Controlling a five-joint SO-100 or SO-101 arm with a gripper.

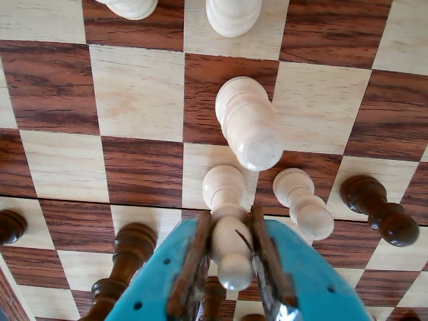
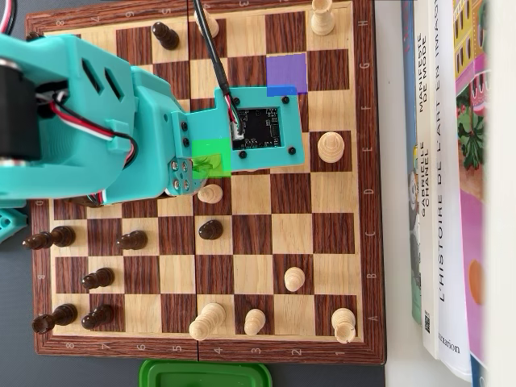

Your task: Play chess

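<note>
In the wrist view my teal gripper (image 1: 231,217) is shut on a light wooden bishop (image 1: 226,194), with its brown pads against the bishop's sides. The bishop's base points toward the wooden chessboard (image 1: 137,90); I cannot tell whether it touches a square. A taller light piece (image 1: 249,124) stands just beyond it and a light pawn (image 1: 304,200) to its right. In the overhead view the teal arm (image 2: 121,129) and the camera board (image 2: 262,129) hide the jaws and the held bishop. A purple-tinted square (image 2: 288,74) and a green-tinted patch (image 2: 211,157) show there.
Dark pieces (image 1: 378,208) (image 1: 127,257) stand close on both sides of the jaws. Overhead, dark pieces (image 2: 97,279) cluster at the board's lower left and light ones (image 2: 255,321) along the bottom. Books (image 2: 451,185) lie right of the board (image 2: 367,201) and a green lid (image 2: 205,375) below it.
</note>
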